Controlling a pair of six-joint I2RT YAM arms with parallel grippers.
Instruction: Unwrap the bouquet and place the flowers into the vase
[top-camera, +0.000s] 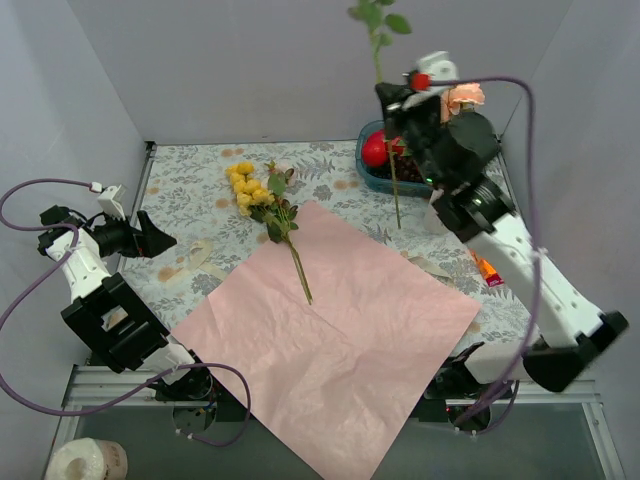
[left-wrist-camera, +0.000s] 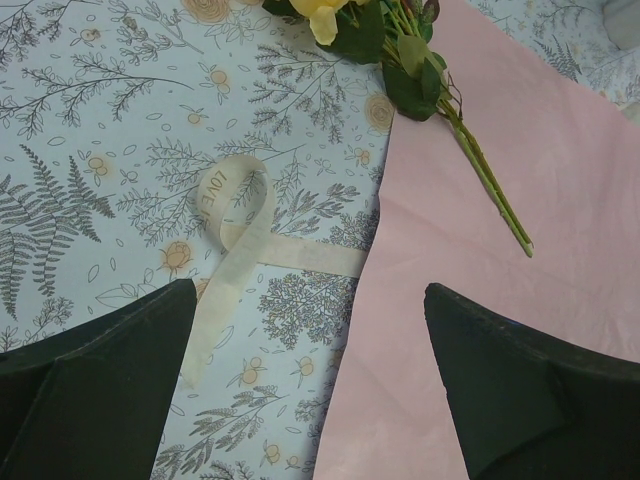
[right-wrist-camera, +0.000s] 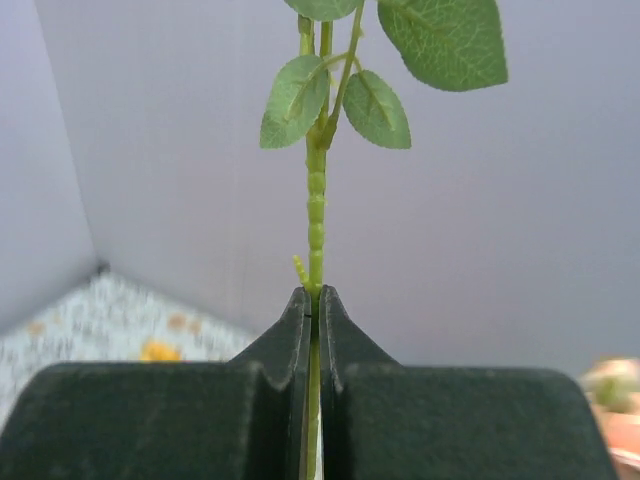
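Above back-rt of floral-print surface (top-camera: 200, 190), long green leafy artificial flower stem (right-wrist-camera: 316, 200) is pinched approx. vertical by right pincer (right-wrist-camera: 312, 296), btm end hung down; left pincer (left-wrist-camera: 308, 292) is spread, well apart; vase can't be made out.

I can't see the top of the long green leafy stem (right-wrist-camera: 316, 200); the right wrist picture cuts it off. A blurry pink lump (right-wrist-camera: 612, 395) sits low in its corner. From above, my right arm (top-camera: 500, 240) covers part of the blue see-through plastic tub (top-camera: 378, 178). The left wrist picture cuts off the yellow fake flowers (left-wrist-camera: 325, 18).
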